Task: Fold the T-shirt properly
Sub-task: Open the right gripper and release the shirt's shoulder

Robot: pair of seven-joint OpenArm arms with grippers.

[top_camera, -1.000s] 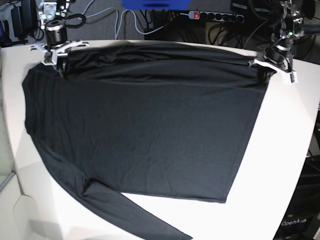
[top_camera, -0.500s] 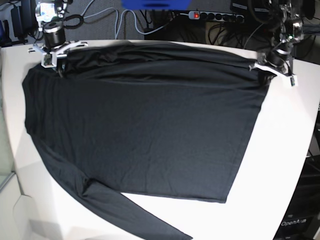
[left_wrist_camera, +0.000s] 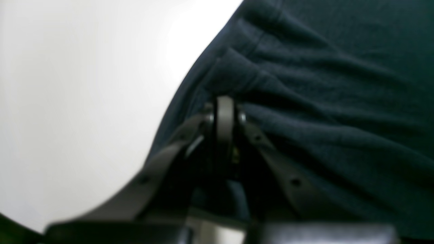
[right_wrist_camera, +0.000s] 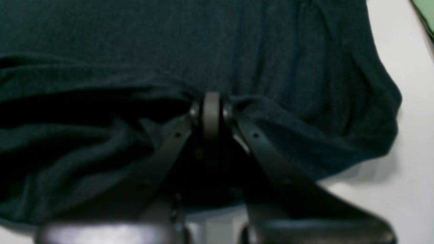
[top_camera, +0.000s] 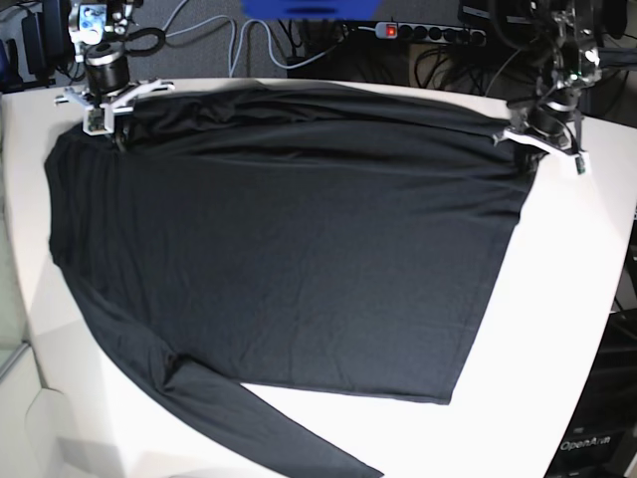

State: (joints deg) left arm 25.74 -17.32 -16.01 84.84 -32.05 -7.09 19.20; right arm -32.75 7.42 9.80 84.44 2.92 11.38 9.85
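At the table's [top_camera: 577,299] far edge, the T-shirt [top_camera: 289,249] spreads toward six o'clock; right gripper [top_camera: 117,127] at ten o'clock and left gripper [top_camera: 530,149] at two o'clock, both reaching down, each pinch its bunched edge.

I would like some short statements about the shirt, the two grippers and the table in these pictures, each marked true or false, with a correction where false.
1. Both grippers are shut on the T-shirt. True: left gripper and right gripper each pinch a fold.
2. The shirt is white. False: it is black.
3. The table is white. True.
4. The right gripper holds the shirt's near hem. False: it holds the far edge.
5. One sleeve lies toward the near edge. True.
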